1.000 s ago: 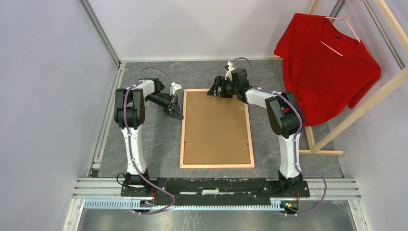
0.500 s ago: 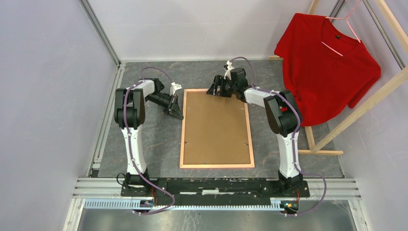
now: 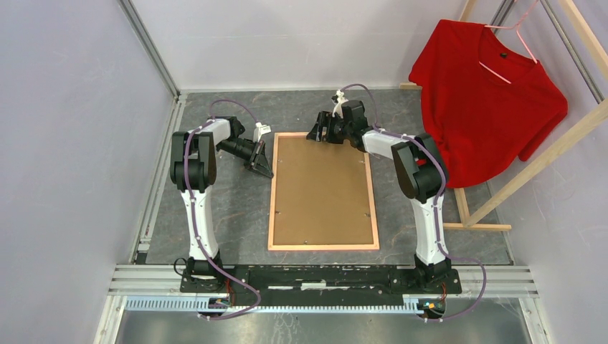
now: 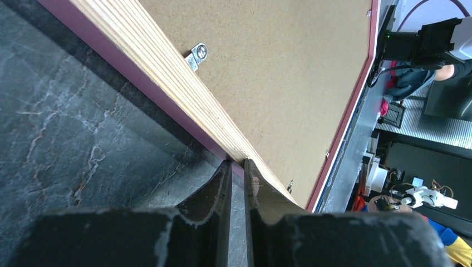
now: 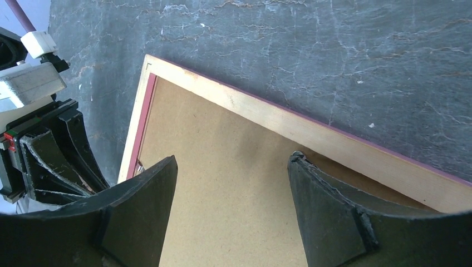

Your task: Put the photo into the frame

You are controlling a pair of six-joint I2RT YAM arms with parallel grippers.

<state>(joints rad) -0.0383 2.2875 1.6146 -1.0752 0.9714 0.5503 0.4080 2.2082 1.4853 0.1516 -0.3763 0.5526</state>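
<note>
The frame (image 3: 323, 247) lies face down on the dark table, its brown backing board (image 3: 323, 190) up and its light wood rim around it. The photo is not in view. My left gripper (image 3: 268, 172) is shut, its tips (image 4: 238, 162) against the frame's left rim (image 4: 150, 67) near the far corner, with the rim's thin edge between the fingertips. My right gripper (image 3: 317, 135) is open and empty. It hovers (image 5: 232, 157) over the backing board (image 5: 211, 128) just inside the far rim (image 5: 311, 130).
A red shirt (image 3: 491, 93) hangs on a wooden clothes rack (image 3: 530, 158) at the right. A metal clip (image 4: 197, 55) sits on the backing by the left rim. Walls close in the left and far sides. A metal rail (image 3: 323, 276) runs along the near edge.
My right gripper has shifted slightly toward the frame's far edge. The left arm and the frame have not moved.
</note>
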